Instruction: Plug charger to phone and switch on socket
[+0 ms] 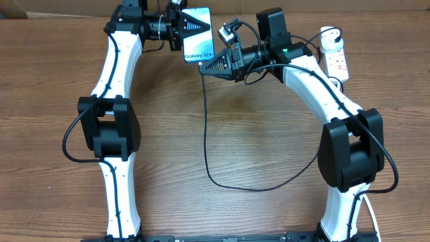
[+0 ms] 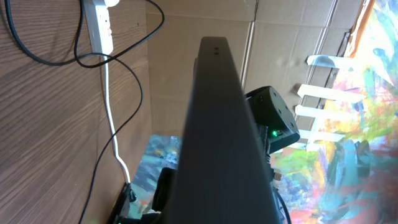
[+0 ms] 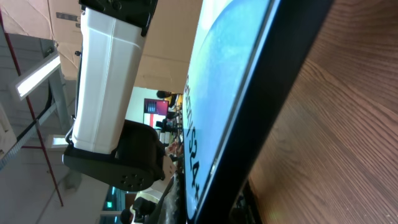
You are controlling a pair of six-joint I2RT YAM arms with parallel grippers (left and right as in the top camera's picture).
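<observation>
The phone (image 1: 199,25) is held up off the table at the far middle, its light blue screen lit with "Galaxy S24" text. My left gripper (image 1: 181,30) is shut on its left side. My right gripper (image 1: 207,65) is at the phone's lower edge, shut on the tip of the charger's black cable (image 1: 205,128). The connector itself is hidden. The phone's dark edge (image 2: 217,124) fills the left wrist view. Its screen (image 3: 227,81) fills the right wrist view. The socket (image 1: 336,59) lies at the far right with the round white adapter (image 1: 329,31) on it.
The black cable loops across the table's middle toward the right arm. The socket (image 2: 99,28) and its white cord (image 2: 112,124) show in the left wrist view. A cardboard wall stands behind the table. The left arm's white link (image 3: 106,81) is close beside the phone.
</observation>
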